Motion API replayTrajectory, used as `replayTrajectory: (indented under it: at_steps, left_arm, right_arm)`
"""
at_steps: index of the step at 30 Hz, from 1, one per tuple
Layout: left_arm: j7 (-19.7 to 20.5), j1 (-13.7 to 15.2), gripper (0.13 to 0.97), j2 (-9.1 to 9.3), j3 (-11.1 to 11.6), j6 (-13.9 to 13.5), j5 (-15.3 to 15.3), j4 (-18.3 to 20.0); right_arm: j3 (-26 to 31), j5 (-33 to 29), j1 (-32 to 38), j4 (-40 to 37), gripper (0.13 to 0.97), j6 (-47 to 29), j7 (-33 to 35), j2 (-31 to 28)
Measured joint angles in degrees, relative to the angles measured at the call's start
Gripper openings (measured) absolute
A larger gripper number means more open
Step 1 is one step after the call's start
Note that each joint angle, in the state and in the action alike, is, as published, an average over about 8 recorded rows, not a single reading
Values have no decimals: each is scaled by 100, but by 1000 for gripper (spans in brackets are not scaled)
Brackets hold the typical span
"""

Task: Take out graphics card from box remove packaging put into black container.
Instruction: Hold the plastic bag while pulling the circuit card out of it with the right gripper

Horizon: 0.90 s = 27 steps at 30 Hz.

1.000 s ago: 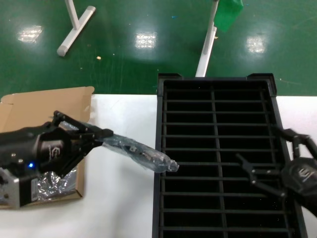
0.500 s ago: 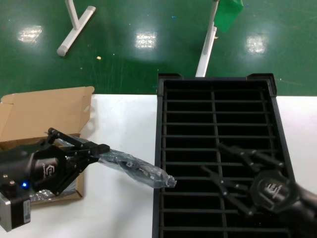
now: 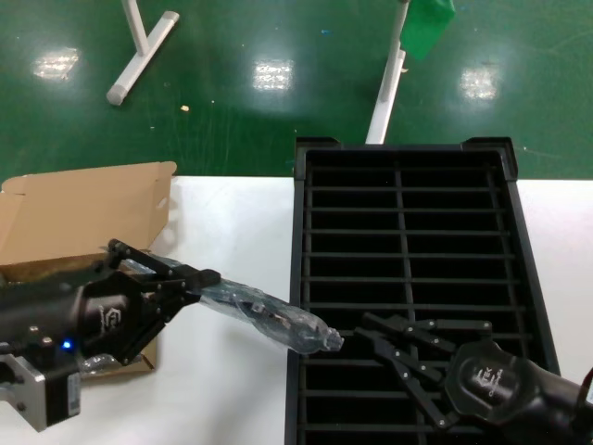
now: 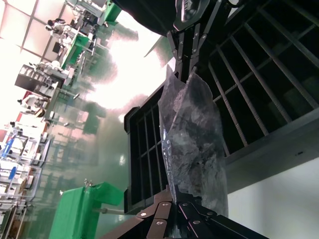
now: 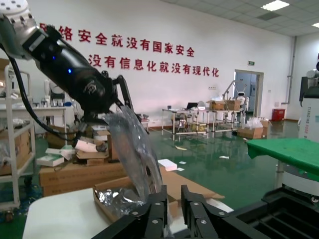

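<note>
My left gripper (image 3: 202,277) is shut on one end of the crinkly translucent packaging (image 3: 269,315). It holds the bag in the air, slanting from the table over the left wall of the black container (image 3: 301,232). The dark graphics card shows dimly inside the bag. My right gripper (image 3: 359,333) is low over the container, open with a narrow gap, its fingertips at the bag's free end. In the left wrist view the bag (image 4: 192,134) runs from my jaws to the right gripper (image 4: 186,47). In the right wrist view the bag (image 5: 132,144) hangs just beside my gripper (image 5: 172,196).
The brown cardboard box (image 3: 83,209) stands open at the left table edge behind my left arm; silvery bag material (image 5: 112,196) lies inside it. White table (image 3: 232,222) lies between box and container. White stand legs (image 3: 382,93) are on the green floor beyond.
My right gripper has swung left across the container to the bag's free end. My left gripper has shifted slightly, still holding the bag.
</note>
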<state>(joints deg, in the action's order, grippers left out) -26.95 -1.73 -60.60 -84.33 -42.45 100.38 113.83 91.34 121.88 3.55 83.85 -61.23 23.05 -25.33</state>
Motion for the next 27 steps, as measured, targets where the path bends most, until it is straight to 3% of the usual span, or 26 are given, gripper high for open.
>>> replayTrajectory:
  at_steps: [10, 27]
  left_arm:
    - [173, 253, 142, 65, -393, 107, -180, 63]
    - [406, 1315, 142, 424, -1333, 85, -641, -151]
  right_arm:
    - [30, 157, -91, 391, 184, 144, -433, -41]
    - [-94, 285, -428, 824, 147, 416, -781, -85]
